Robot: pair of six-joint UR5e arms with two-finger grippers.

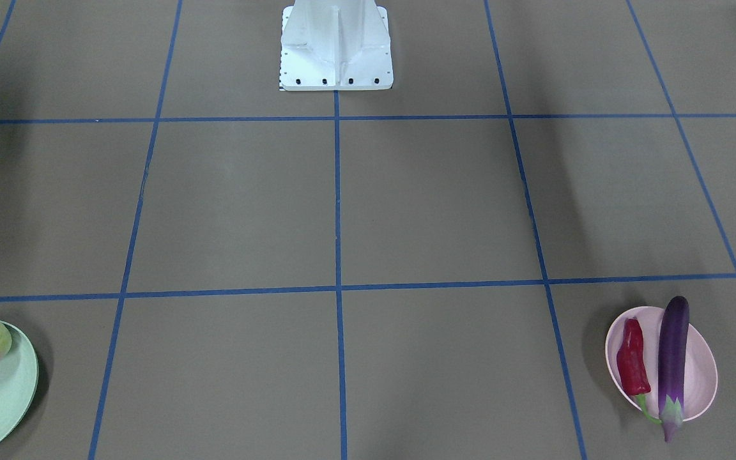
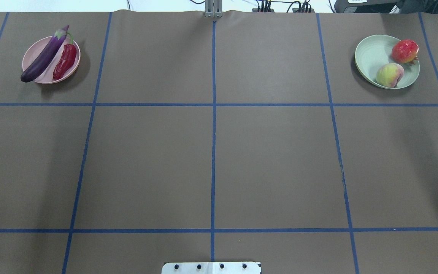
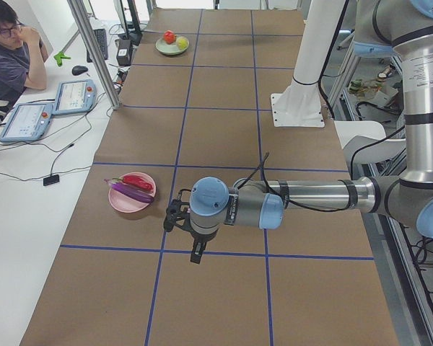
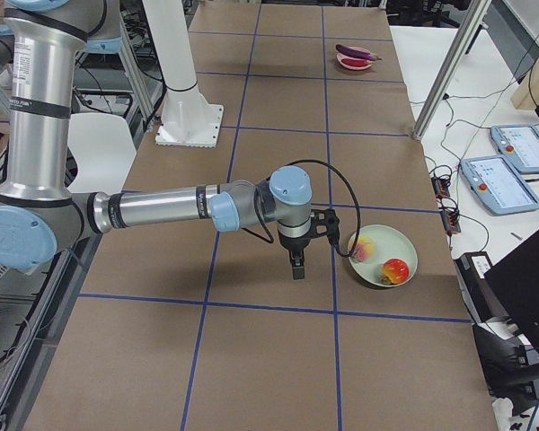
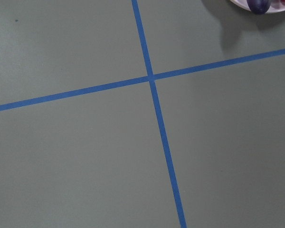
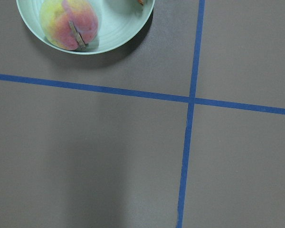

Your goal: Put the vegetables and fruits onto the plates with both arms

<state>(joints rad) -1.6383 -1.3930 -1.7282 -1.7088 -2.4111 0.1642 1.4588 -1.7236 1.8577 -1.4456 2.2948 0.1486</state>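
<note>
We see the table (image 2: 272, 167) under the left arm (image 3: 303, 194) and right arm (image 4: 162, 208), cannot tell whether the left gripper (image 3: 195, 257) or right gripper (image 4: 297, 269) is spread, and overhead find the pink plate (image 2: 32, 52) upper left holding eggplant (image 2: 45, 55) and chili (image 2: 65, 61), the green plate (image 2: 371, 53) upper right holding peach (image 2: 390, 75) and red ball (image 2: 405, 51).

Two plates, four pieces of toy produce, two robot arms.
There is one pink plate (image 2: 29, 57) and one green plate (image 2: 371, 53), with two pieces on each: one eggplant (image 2: 45, 55) and one chili (image 2: 65, 61) on the pink, one peach (image 2: 390, 75) and one red-orange ball (image 2: 405, 51) on the green. There is one left arm (image 3: 310, 194), one right arm (image 4: 162, 208), one white base block (image 2: 211, 267), one person (image 3: 11, 58) and two screen pendants (image 3: 73, 96).
</note>
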